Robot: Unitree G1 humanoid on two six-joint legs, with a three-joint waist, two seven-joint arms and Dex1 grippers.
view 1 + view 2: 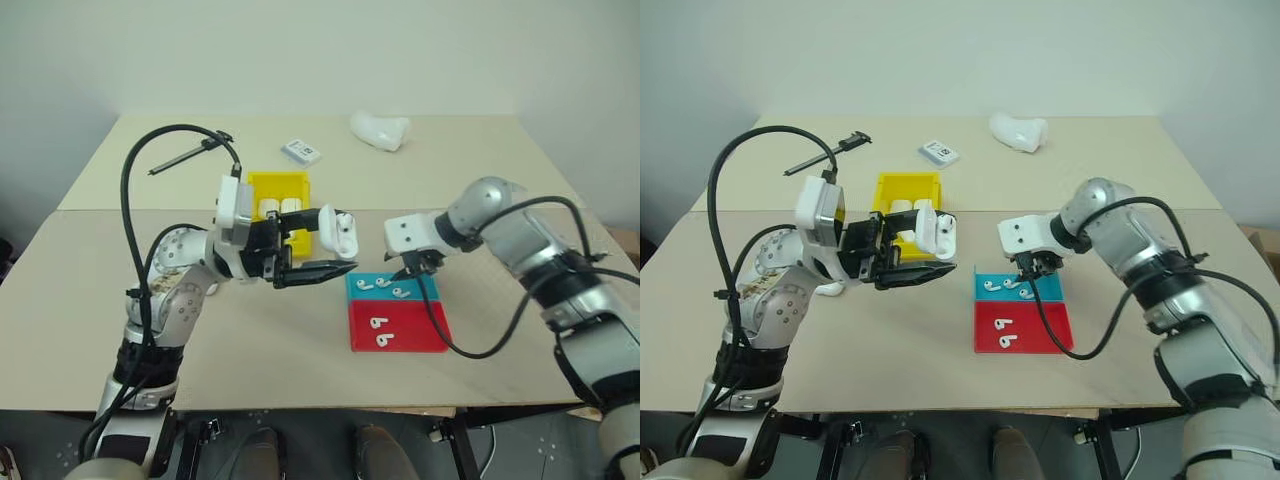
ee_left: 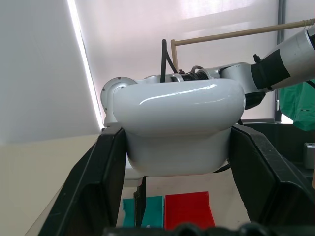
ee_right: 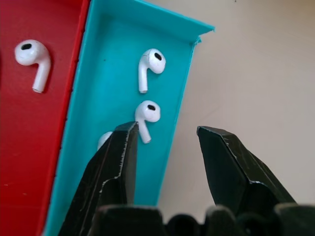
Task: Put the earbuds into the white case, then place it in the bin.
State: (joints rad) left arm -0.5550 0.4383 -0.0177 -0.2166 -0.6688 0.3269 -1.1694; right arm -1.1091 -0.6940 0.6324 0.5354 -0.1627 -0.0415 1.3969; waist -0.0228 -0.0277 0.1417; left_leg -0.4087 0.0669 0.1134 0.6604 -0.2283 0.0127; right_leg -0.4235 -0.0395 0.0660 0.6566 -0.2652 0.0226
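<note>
Right wrist view: tool [image 3: 165,132] straddles teal tray [image 3: 118,59] edge.

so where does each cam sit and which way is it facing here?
Left eye view, head: looks forward and down at the table; both arms show, left gripper shut on the white case, right gripper over the teal tray.
Right eye view: same scene, shifted sideways.
Left wrist view: along its fingers, clamped case in front, right arm beyond.
Right wrist view: down past its parted fingers at earbuds in the teal tray.
Shared: teal and red tray in all four.
</note>
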